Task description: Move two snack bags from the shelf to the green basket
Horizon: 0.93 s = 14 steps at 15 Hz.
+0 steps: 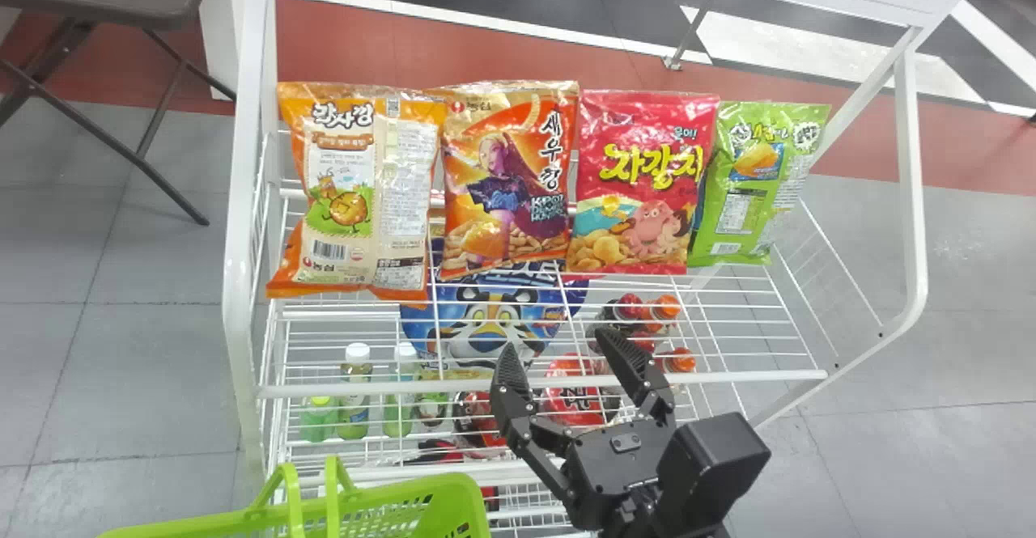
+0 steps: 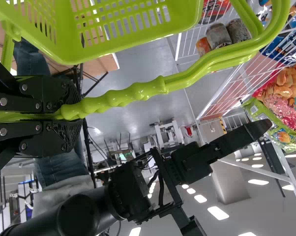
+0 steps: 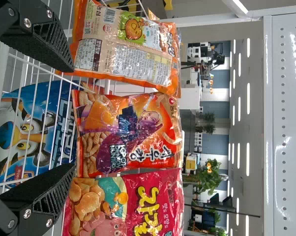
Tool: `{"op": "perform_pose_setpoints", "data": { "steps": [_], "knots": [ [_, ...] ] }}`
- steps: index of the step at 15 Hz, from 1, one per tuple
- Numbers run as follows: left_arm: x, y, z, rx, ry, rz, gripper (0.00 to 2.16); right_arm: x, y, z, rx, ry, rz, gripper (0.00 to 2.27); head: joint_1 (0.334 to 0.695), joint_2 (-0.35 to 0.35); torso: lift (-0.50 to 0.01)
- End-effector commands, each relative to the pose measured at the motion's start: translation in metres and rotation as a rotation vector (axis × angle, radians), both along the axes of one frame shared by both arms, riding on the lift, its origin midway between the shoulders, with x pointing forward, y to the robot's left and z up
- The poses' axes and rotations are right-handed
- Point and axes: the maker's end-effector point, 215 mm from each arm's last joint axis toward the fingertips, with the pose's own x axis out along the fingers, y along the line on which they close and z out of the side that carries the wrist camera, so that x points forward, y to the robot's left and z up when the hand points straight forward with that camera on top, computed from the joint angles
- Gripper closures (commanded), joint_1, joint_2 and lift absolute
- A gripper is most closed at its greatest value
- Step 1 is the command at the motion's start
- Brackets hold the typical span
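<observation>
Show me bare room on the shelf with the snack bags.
The wire shelf is free in front of the green snack bag, up to the front rail, and toward the right end. The row of four bags is crowded, nearly edge to edge.

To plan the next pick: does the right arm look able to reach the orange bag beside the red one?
Probably yes: the open end effector faces the orange bag with nothing seen between, though the red bag crowds one side.
</observation>
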Motion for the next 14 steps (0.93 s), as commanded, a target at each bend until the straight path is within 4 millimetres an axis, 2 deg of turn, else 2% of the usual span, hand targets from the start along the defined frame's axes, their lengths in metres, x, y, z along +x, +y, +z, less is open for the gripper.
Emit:
{"op": "perform_pose_setpoints", "data": {
  "steps": [1, 9, 12, 14],
  "knots": [
    [0.0, 0.0, 0.001, -0.001, -0.004, 0.0, 2.13, 0.0, 0.0, 0.001, 0.0, -0.003, 0.0, 0.14, 0.695, -0.35, -0.017],
    [0.0, -0.001, 0.001, -0.001, -0.004, -0.003, 2.13, 0.0, 0.0, 0.002, 0.001, -0.006, 0.0, 0.14, 0.695, -0.35, -0.017],
    [-0.001, -0.002, 0.003, -0.006, -0.007, -0.008, 2.13, 0.005, 0.009, 0.006, 0.013, -0.017, 0.013, 0.14, 0.695, -0.35, -0.017],
    [-0.003, -0.006, 0.002, -0.005, -0.007, -0.017, 2.13, 0.016, 0.022, 0.011, 0.015, -0.04, 0.033, 0.14, 0.695, -0.35, -0.017]
  ]
}}
